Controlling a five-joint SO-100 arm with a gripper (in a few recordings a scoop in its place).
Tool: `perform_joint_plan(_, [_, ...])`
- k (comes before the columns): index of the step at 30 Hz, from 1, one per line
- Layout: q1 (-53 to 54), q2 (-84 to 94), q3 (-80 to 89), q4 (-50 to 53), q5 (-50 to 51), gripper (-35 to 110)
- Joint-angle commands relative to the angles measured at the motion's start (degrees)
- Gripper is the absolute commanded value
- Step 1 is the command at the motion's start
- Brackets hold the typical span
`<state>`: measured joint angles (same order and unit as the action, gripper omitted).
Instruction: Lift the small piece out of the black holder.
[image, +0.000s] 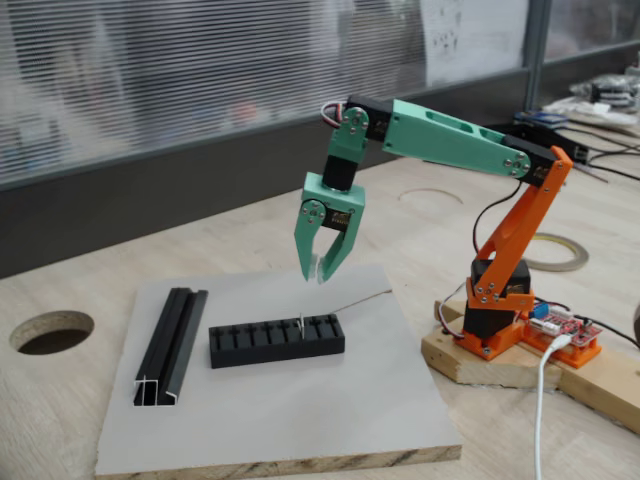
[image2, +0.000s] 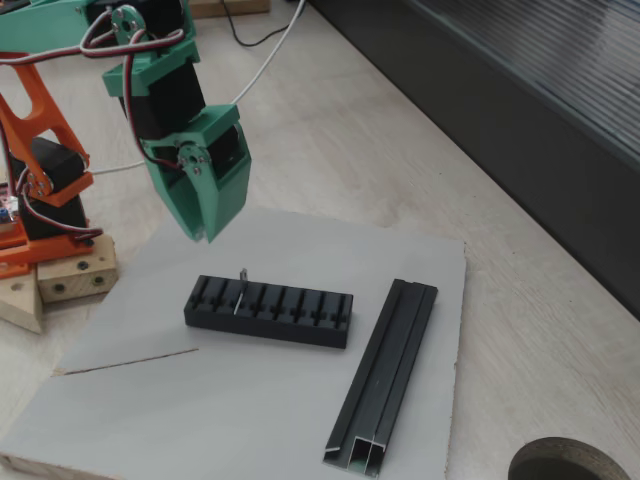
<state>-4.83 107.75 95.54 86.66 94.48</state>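
Observation:
The black holder (image: 277, 340) (image2: 270, 311) lies on a grey board, its row of cross slots facing up. The small piece (image: 301, 325) (image2: 241, 283) stands upright in a slot, a thin light-grey tab poking above the block; that slot is near the right end in one fixed view and near the left end in the other. My green gripper (image: 318, 276) (image2: 206, 236) hangs pointing down, above and a little behind the tab, clear of it. Its fingertips are slightly apart with nothing between them.
A longer black grooved rail (image: 172, 345) (image2: 385, 380) lies beside the holder on the grey board (image: 300, 410) (image2: 240, 410). A thin brown crack runs in from the board's edge near the holder. The wooden table has a round hole (image: 52, 332) (image2: 570, 462). The orange arm base (image: 500, 300) stands beside the board.

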Motion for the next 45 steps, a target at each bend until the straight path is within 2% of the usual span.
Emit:
perform_joint_plan(1, [-2.81, 0.44, -0.26, -0.18, 1.41, 13])
perform_joint_plan(5, [-3.25, 1.23, -0.26, -0.97, 1.49, 18])
perform_joint_plan(11, [-3.34, 0.62, -0.26, -0.18, 1.49, 42])
perform_joint_plan(14, [-3.6, 0.35, -0.18, -0.09, 0.79, 48])
perform_joint_plan(18, [-4.04, 0.26, 2.46, -0.53, 0.79, 49])
perform_joint_plan(25, [-11.95, -4.57, 4.66, -1.05, 0.7, 49])
perform_joint_plan(36, [-11.6, -7.12, 4.48, -1.49, 0.35, 49])
perform_joint_plan(41, [-11.51, -10.28, 4.48, -6.24, -5.89, 49])
perform_joint_plan(45, [-11.51, -11.87, 4.48, -6.59, -6.86, 49])
